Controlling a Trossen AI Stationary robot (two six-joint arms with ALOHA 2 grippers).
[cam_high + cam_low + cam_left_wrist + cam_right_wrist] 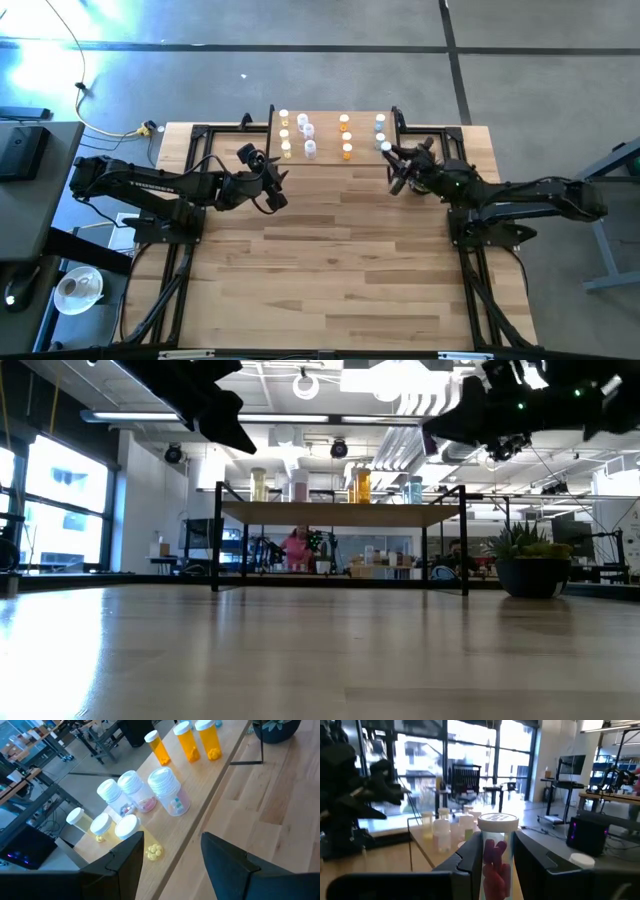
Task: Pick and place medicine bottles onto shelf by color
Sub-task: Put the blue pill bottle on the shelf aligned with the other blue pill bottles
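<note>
From above, a light plank table (pixel 330 250) stands on a grey concrete floor (pixel 300 60) crossed by dark lines, with a yellow cable (pixel 110 130) trailing at its far left. The shelf (pixel 330 160) sits at the table's far edge with the bottles (pixel 305 128) on it in colour groups: yellow at left, clear next, orange, then blue-grey at right. The left pincer (pixel 283 178) hovers just before the shelf's left end, the right pincer (pixel 397 172) by its right end.

The low view looks level across the table into an open workshop with ducted ceiling, round lamps and bright windows at left. Here the shelf (pixel 340 512) shows its thin black legs and the bottles (pixel 360 485) stand in a row on top. A potted plant (pixel 528 565) sits at right, and something pink shows beneath the shelf, perhaps a bottle, though it is too blurred to tell.

The left wrist view gives the bottles close: three clear ones (pixel 145 795), three orange (pixel 187 742), and yellow ones (pixel 102 825) with yellow pills (pixel 154 851) inside. The left pincer's fingers (pixel 125 862) stand apart, released.

The right wrist view shows what the right pincer (pixel 494 860) is grasping: an upright white-capped bottle (pixel 496 855) of pinkish-red pills, clenched between its fingers.
</note>
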